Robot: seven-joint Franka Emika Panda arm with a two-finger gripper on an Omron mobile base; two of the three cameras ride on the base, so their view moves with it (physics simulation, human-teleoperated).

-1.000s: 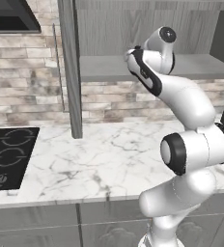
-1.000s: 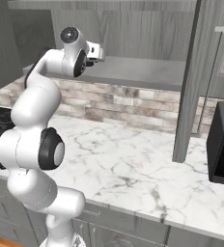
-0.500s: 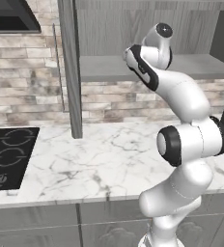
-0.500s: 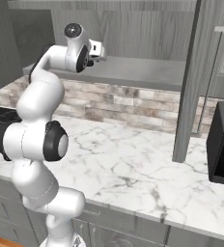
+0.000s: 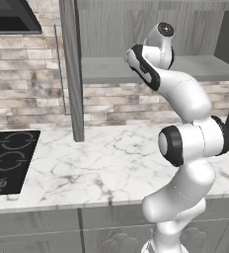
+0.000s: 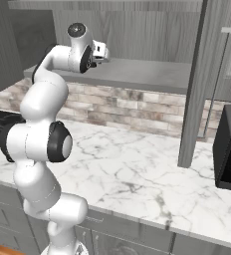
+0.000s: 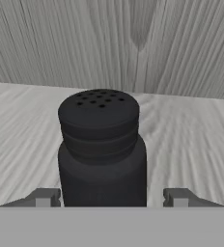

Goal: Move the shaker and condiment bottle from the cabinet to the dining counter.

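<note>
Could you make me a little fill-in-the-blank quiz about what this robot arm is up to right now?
1. The shaker between the fingertips of the gripper is coloured ____.
2. The shaker stands on the grey shelf of the ____.
3. The top of the shaker is dotted with small ____.
4. Below the cabinet, left of the marble worktop, sits a black ____.

Missing words: black; cabinet; holes; cooktop

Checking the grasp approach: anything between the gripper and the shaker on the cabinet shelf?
Nothing visible. In the hand view the shaker stands upright directly between the two fingertips, with clear gaps on both sides and bare cabinet shelf around it. The gripper is open, not yet touching it.
</note>
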